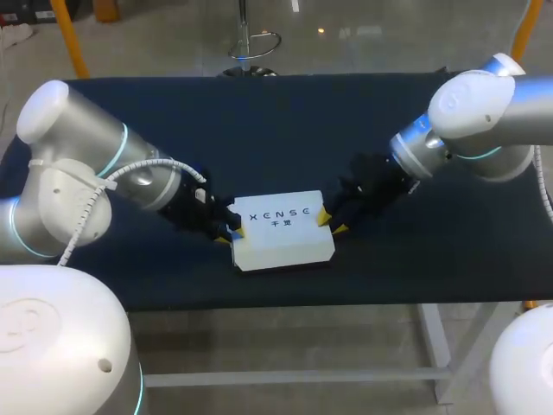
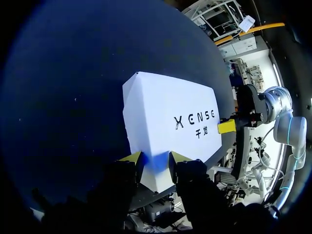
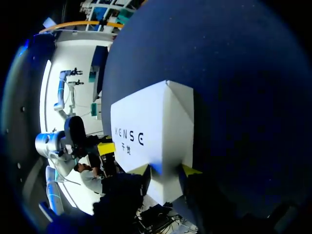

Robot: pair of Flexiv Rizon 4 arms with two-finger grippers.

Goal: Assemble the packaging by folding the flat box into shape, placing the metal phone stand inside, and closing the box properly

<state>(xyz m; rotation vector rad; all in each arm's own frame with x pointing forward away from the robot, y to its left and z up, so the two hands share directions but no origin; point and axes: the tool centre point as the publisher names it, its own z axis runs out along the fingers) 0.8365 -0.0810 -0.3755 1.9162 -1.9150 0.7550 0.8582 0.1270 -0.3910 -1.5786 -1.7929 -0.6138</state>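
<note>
Box (image 1: 283,226), white, printed top face, folded into shape, lid down; it lies flat on the dark table (image 1: 276,121), nearer the table's front edge than its back. Long axis: it runs from one gripper to the other, each short end facing an arm. Left gripper (image 1: 229,232): at the box's left end, toward the front corner. In the left wrist view its yellow tips stand on two sides of that end of the box (image 2: 165,112), and the left gripper (image 2: 155,158) appears to pinch the cardboard between them. Right gripper (image 1: 331,222): at the box's right end. In the right wrist view the right gripper (image 3: 165,169) likewise has the near end of the box (image 3: 146,131) between its tips, which look pressed against it from either side. Nearness: both arms are equally close and each already holds an end, so any coming move, whether pressing, lifting or releasing, turns on the box staying square between the two grips along its length. Not made out: the metal phone stand shows in no view, so whether it lies inside the box cannot be told. Whether the end flaps are fully tucked is hidden behind the fingers. A dark strip under the box's front edge is too indistinct to identify.
</note>
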